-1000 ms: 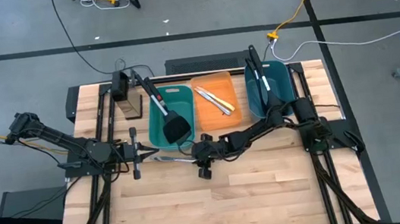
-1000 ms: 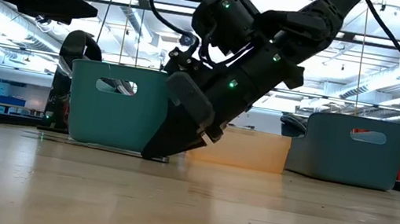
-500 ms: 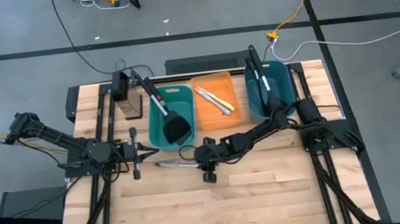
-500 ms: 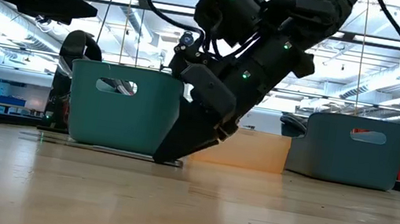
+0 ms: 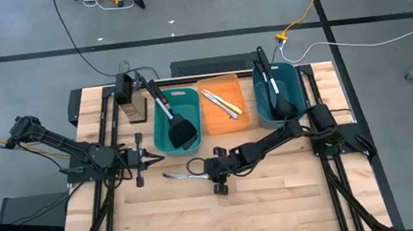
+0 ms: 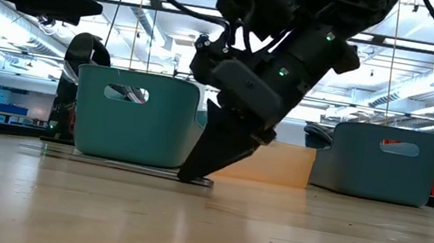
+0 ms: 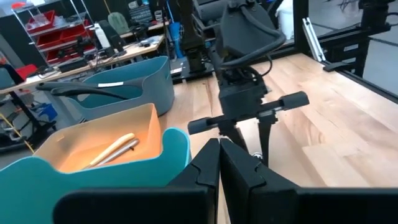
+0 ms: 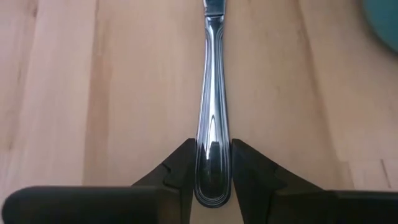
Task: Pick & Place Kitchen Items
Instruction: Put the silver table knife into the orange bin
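Observation:
A silver knife (image 5: 180, 174) lies flat on the wooden table in front of the left teal bin (image 5: 159, 125); it also shows in the right wrist view (image 8: 211, 74). My right gripper (image 5: 204, 172) is shut on its handle end. My left gripper (image 5: 153, 161) is shut and empty, hovering left of the knife. A black spatula (image 5: 175, 119) lies in the left teal bin with its handle leaning on the far rim. Two knives (image 5: 222, 102) lie in the orange bin (image 5: 235, 80). Black ladles (image 5: 272, 88) lie in the right teal bin (image 5: 290, 77). My right gripper pinches the free end of the knife's handle (image 8: 210, 155) between its two fingers (image 8: 180, 168). The fingers slant down from the table's right side, in line with the knife. The knife lies flat on the table, blade toward the table's left.
The three bins stand in a row along the far half of the table. A black box (image 5: 130, 101) stands at the far left. Bare wood (image 5: 227, 215) stretches from the knife to the near edge. Frame rails run along both sides.
My right gripper has gone toward the table's near edge, staying down at the tabletop. The silver knife has slid along the table with it, away from the left teal bin, still flat and pointing left.

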Robot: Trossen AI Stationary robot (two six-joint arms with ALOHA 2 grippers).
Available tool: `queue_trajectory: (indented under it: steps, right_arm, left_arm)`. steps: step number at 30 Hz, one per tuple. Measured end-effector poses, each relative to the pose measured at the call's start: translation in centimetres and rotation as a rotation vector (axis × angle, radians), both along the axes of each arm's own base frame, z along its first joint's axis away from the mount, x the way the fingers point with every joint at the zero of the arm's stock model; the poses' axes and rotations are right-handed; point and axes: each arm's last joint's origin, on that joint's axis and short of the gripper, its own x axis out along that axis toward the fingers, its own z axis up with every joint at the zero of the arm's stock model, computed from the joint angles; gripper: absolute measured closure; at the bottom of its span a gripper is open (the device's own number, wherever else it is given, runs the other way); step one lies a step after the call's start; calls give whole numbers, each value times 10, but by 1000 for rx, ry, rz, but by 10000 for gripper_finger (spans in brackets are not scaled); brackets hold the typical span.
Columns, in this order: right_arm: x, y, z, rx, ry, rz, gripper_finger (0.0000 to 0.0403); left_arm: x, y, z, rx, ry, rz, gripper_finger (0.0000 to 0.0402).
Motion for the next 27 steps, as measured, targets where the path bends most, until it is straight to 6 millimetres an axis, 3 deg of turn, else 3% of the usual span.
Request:
queue_trajectory:
  steps: [8,16,27]
  right_arm:
    - [-6,13,2,-50,15,149,307]
    - [-16,17,9,-53,84,188,307]
    - [-25,25,17,-114,107,200,307]
  left_arm:
    - [0,-2,1,-68,-6,-27,386]
    - [4,-10,-5,-76,38,-43,397]
    - [27,-46,-4,-75,179,-60,399]
